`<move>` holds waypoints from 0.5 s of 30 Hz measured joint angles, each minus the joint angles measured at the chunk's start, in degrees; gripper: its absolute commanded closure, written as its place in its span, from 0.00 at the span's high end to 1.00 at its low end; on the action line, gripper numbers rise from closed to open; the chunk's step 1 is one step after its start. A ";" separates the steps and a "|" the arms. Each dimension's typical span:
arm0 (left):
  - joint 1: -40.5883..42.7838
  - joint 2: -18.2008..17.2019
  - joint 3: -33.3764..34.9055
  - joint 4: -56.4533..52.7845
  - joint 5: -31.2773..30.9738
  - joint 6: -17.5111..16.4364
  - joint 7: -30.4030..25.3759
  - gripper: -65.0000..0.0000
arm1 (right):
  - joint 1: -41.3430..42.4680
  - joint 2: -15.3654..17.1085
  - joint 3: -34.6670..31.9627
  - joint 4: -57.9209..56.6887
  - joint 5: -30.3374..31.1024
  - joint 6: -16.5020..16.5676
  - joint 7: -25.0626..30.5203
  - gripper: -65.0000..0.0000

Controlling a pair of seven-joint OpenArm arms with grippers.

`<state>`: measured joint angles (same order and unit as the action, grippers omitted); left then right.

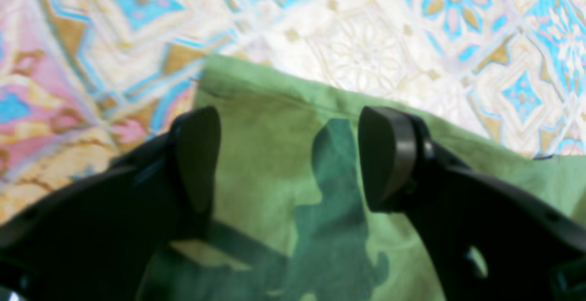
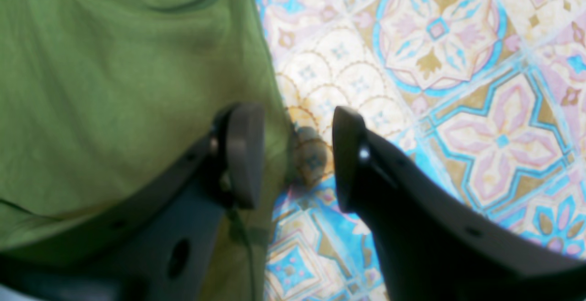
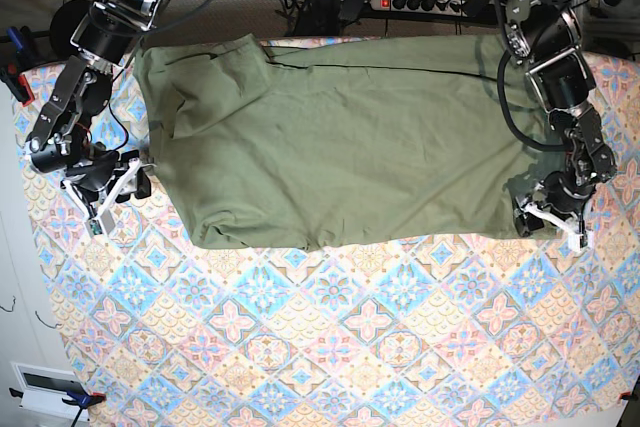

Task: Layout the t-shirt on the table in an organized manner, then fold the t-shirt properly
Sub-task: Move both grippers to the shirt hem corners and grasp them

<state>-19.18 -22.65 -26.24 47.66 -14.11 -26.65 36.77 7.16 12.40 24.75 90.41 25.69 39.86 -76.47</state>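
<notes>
Green shirt [image 3: 350, 147] spread across patterned table [image 3: 330, 337] | left gripper [image 1: 290, 159]: fingers apart over right sleeve, contact unclear | right gripper [image 2: 293, 159]: fingers apart at left edge

no text, label, brand, number or sign can be read in any of the three views
</notes>
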 measured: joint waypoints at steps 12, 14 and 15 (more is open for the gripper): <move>-0.02 0.98 -1.77 0.07 -0.61 -0.44 0.20 0.71 | 0.00 -0.02 0.00 0.00 0.00 0.00 -0.02 0.36; 0.02 0.39 -4.44 0.07 -0.83 0.11 0.26 0.71 | 0.00 -0.02 -1.09 0.00 -0.22 -0.02 -0.04 0.36; 0.07 -0.02 -5.51 0.07 -0.87 0.57 0.22 0.71 | 0.00 -0.07 -1.60 0.00 -0.20 0.00 -0.04 0.36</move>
<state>-19.11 -22.68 -31.75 47.72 -14.98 -26.09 36.99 7.16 12.34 23.16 90.41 25.50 39.86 -76.51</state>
